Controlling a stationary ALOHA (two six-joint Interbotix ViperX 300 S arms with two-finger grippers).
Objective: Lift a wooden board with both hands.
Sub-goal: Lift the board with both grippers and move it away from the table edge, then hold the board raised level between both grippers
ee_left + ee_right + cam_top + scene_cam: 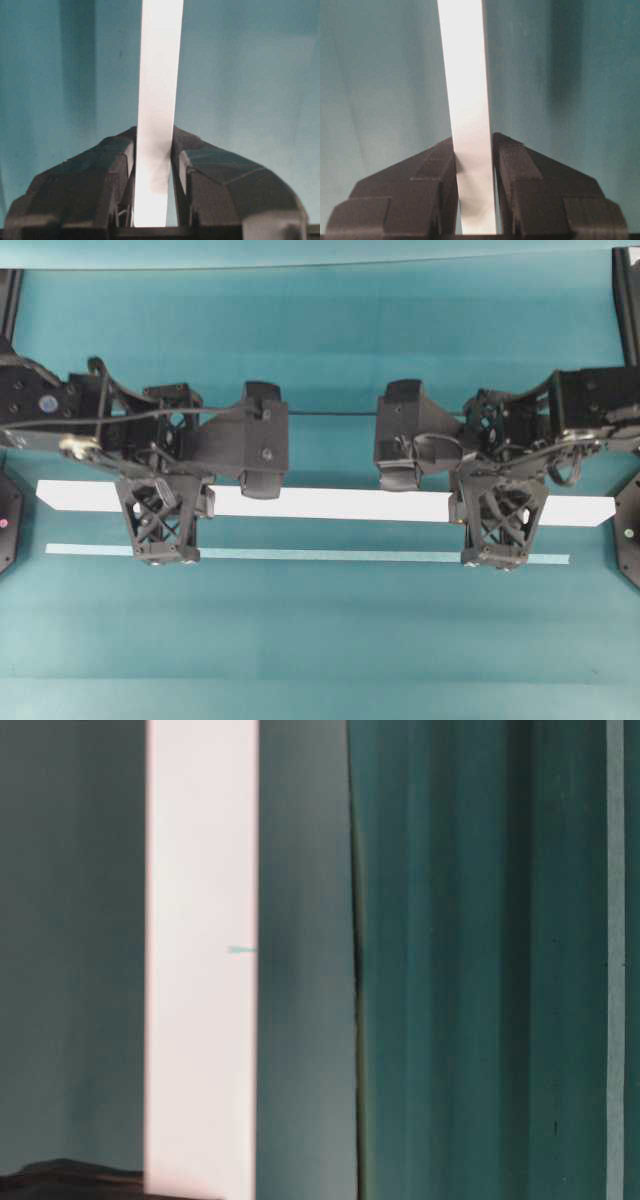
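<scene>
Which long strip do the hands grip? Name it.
The white board: wide, bright, with angled ends, clamped by the left hand and the right hand. The thin teal strip below it is not gripped.

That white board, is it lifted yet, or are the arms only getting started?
Done: the left gripper and right gripper are each clamped on the wooden board. In hand: it seems raised, hanging level above a thinner pale strip. Left: possibly more height.
</scene>
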